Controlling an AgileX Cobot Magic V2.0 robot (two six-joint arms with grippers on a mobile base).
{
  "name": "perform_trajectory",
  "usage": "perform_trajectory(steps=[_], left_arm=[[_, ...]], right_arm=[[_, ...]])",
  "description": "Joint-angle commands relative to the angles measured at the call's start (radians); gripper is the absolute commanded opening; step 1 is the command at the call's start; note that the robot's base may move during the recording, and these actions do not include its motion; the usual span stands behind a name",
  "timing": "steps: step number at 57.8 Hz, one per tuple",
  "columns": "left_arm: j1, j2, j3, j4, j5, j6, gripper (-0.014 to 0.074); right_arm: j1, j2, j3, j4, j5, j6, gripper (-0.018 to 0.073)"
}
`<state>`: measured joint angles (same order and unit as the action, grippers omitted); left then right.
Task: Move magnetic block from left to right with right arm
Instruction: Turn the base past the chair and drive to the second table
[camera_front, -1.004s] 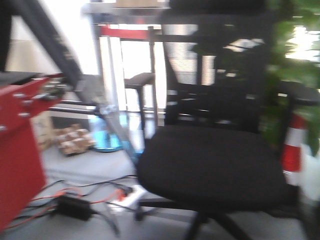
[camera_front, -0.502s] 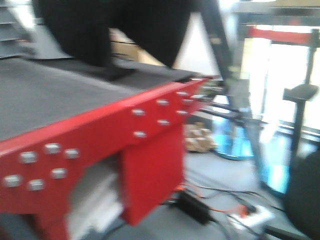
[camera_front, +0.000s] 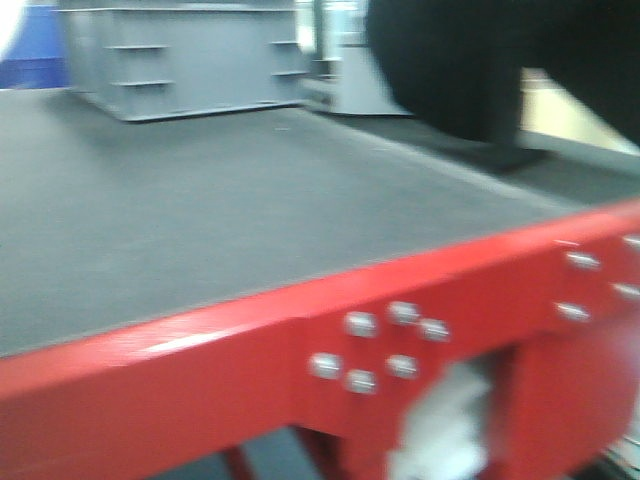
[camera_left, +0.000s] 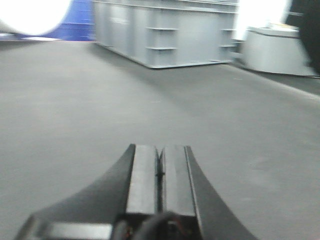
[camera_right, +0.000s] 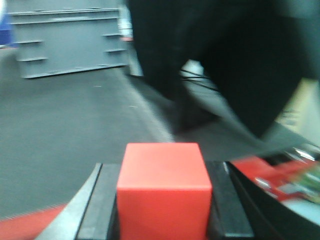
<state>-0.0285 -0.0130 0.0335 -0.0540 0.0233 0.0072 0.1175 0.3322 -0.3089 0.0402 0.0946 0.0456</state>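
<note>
Front view: the table (camera_front: 150, 390), a grey top with a red edge, fills the frame. Bolts (camera_front: 380, 345) sit at 5 o'clock, a grey crate (camera_front: 190, 60) at 11 and a blurred dark shape (camera_front: 470, 60) at 1.

Left wrist view: the left gripper (camera_left: 159, 155) sits at 6 o'clock with its jaws pressed together on nothing, over the grey top. The crate is at 12.

Right wrist view: at 6 o'clock the right gripper (camera_right: 164, 170) is clamped on the block (camera_right: 164, 192), which sits between its black fingers (camera_right: 102, 210). The dark shape is at 1.

The front-facing camera sits low and very near the red table edge (camera_front: 200, 400), looking across the gray tabletop (camera_front: 200, 200). Each wrist camera looks forward along this tabletop over its own gripper: the left gripper (camera_left: 159, 150), and the right gripper (camera_right: 162, 172) with the red cube (camera_right: 164, 200) close before the lens. All three views share the gray plastic crate (camera_front: 180, 60) at the far side.
</note>
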Motion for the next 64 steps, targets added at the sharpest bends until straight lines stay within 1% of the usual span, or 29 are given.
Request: perform_trajectory(steps=[1,64], left_arm=[[0.002,-0.009,0.007,-0.003,-0.080,-0.007,-0.0126],[0.002,-0.009,0.007,-0.003,-0.080,-0.007,-0.0126]], right_arm=[[0.002,0.003,-0.030,-0.001,-0.085,-0.008,0.0234],[0.002,0.003,-0.030,-0.001,-0.085,-0.008,0.0234]])
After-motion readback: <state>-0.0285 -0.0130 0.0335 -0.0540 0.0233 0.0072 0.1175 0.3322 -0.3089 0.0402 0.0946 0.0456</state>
